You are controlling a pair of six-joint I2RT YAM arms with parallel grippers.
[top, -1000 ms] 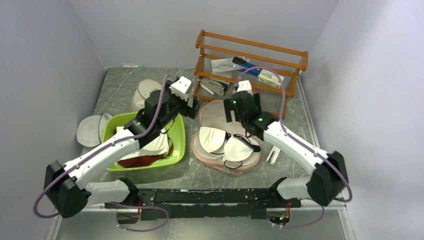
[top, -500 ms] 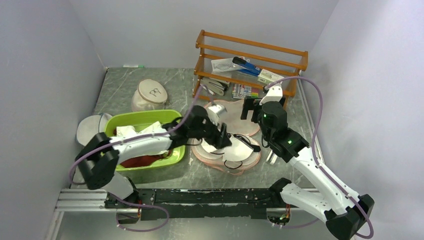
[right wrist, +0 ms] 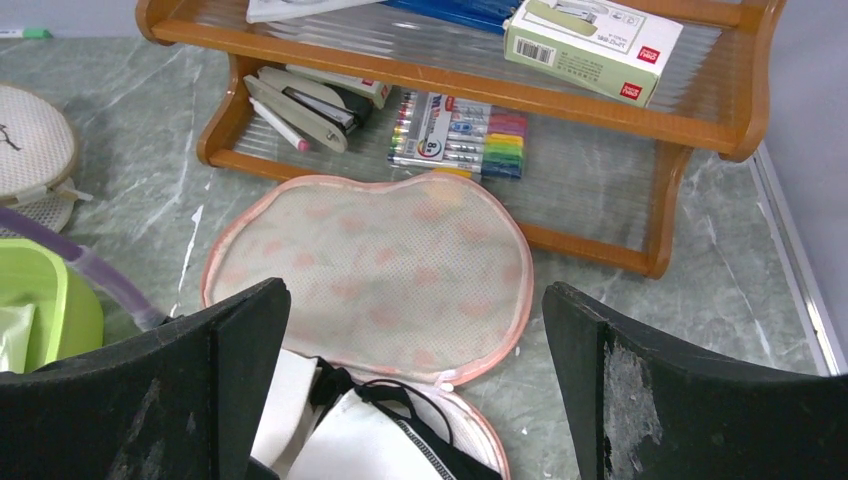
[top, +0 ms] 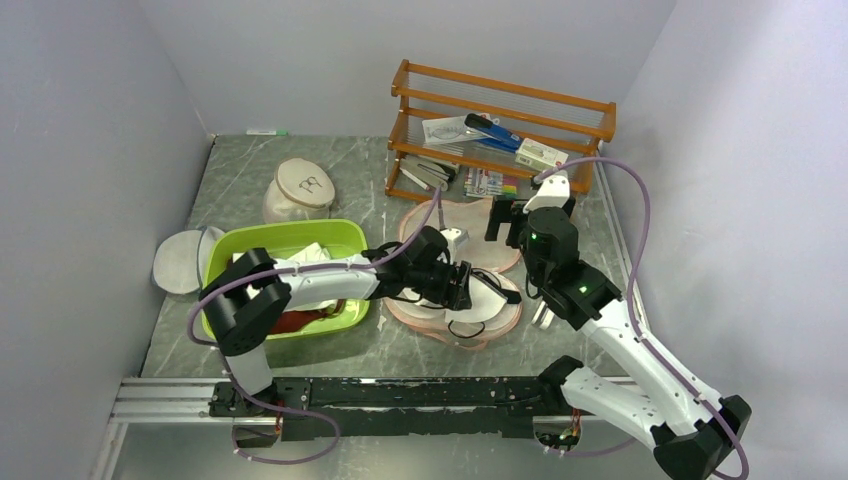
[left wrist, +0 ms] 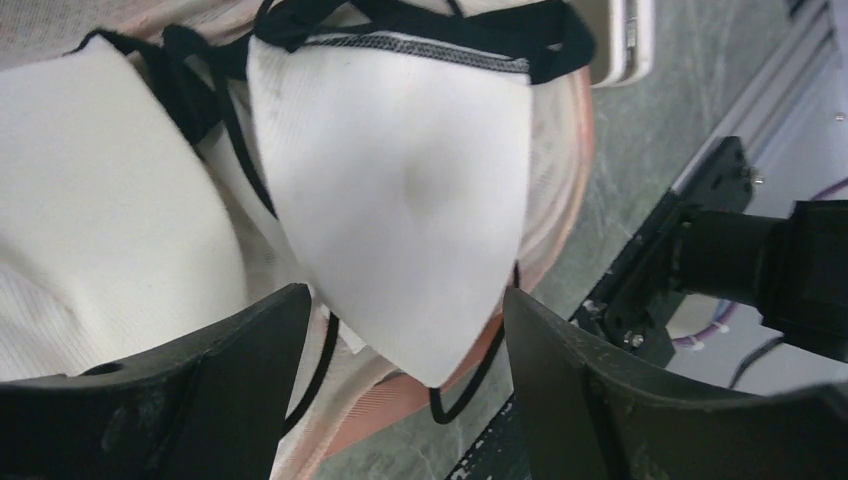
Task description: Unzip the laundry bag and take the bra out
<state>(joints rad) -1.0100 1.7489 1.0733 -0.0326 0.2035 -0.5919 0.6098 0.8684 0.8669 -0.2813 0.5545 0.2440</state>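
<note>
Green basin point(top: 352, 238) lies to the left of the left tool point(left wrist: 405, 345), which hovers low over the open laundry bag point(top: 405, 310). Its jaws stand wide apart around the tip of one white cup of the bra point(left wrist: 410, 190), not pressing it. The right tool point(right wrist: 415, 385), just right of the bag's flipped lid, is fully open and holds nothing; beyond it stands a wooden shelf point(right wrist: 690, 130).

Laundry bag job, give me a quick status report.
Left gripper open, straddling a white bra cup. Right gripper open, empty, above the flap. Laundry bag unzipped, lid folded back; bra not lifted out. Nothing blocking.
</note>
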